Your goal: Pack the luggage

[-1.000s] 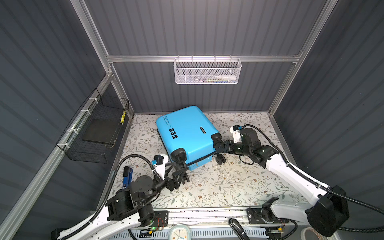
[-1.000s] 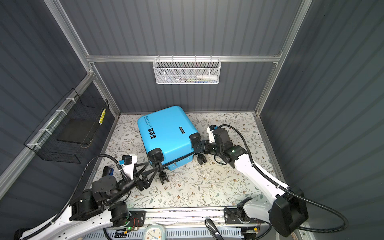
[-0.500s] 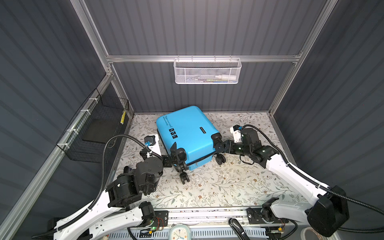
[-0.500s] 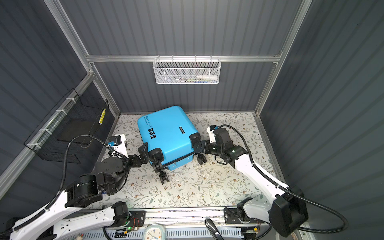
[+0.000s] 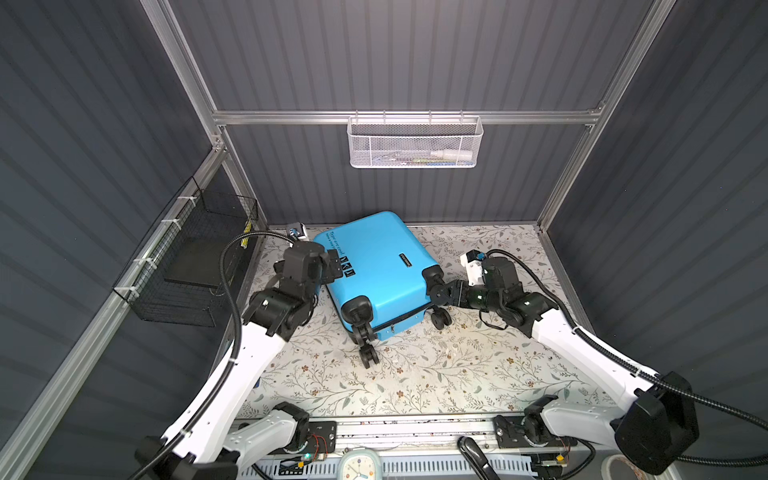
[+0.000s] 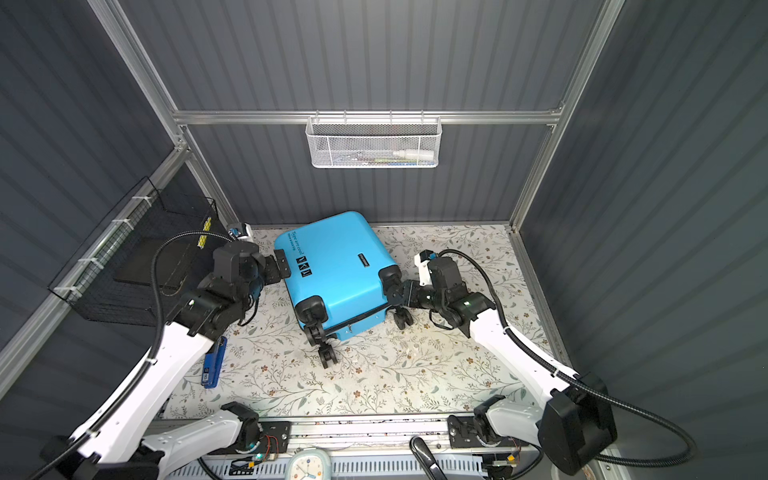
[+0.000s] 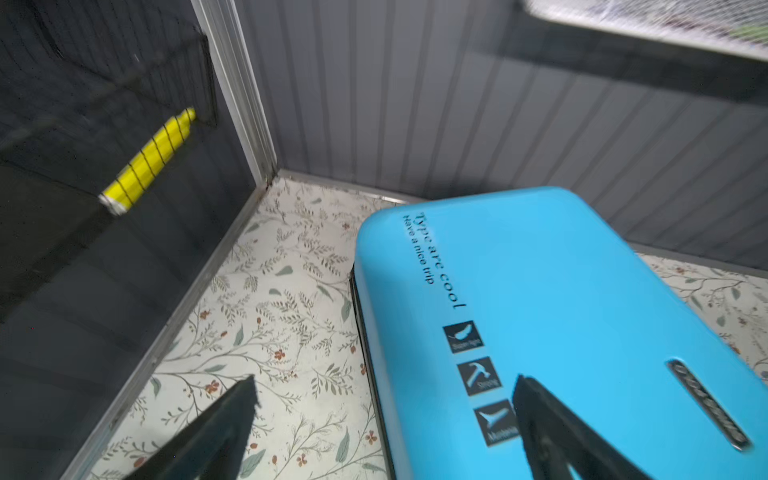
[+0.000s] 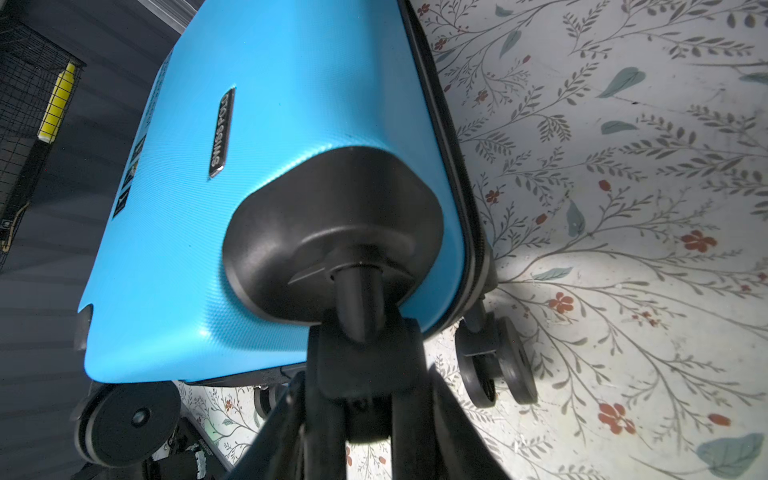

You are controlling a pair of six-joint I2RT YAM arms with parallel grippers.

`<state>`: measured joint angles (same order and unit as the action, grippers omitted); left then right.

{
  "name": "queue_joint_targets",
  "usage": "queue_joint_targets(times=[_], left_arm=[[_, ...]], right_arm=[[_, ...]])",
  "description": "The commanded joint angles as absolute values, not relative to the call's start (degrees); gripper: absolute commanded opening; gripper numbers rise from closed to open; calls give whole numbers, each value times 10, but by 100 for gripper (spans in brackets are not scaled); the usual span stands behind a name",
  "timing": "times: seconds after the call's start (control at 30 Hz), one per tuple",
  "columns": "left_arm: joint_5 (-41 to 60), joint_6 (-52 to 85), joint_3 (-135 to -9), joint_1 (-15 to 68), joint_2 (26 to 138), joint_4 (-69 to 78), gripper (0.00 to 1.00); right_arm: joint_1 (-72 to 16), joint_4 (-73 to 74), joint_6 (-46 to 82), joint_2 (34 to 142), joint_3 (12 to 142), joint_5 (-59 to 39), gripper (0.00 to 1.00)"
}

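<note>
- I see the luggage (image 5: 376,266) lying flat and closed on the floral mat (image 5: 415,374), at the far middle, turned at a slant.
- My left gripper (image 5: 334,266) stands wide open at the luggage's left edge. One finger (image 7: 552,432) is over the shell by the square icons and the other is over the mat. It holds nothing.
- My right gripper (image 5: 440,291) is clamped on the luggage by the wheel (image 8: 361,361) at its right near corner.

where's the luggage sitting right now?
In both top views the luggage lies closed on the floral mat by the back wall, left of centre, between the open left gripper at its left edge and the right gripper clamped on a corner wheel.
</note>
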<state>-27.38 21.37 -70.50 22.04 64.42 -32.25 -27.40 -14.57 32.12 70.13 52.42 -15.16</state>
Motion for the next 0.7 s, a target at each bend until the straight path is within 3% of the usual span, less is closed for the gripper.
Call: queue_joint_targets(times=[0.0,0.23,0.5,0.67], left_arm=[[-117,243,-701,143,669,-271,99],[125,303,-656,4,756,-121,99],[251,315,-702,9,882,-55,94],[277,303,-748,44,952,-46,93]], right_arm=[[-262,-210,330,723,497,-102,0],[-262,-214,319,718,494,-113,0],[-263,-220,306,695,473,-119,0],[-266,-235,311,677,452,-117,0]])
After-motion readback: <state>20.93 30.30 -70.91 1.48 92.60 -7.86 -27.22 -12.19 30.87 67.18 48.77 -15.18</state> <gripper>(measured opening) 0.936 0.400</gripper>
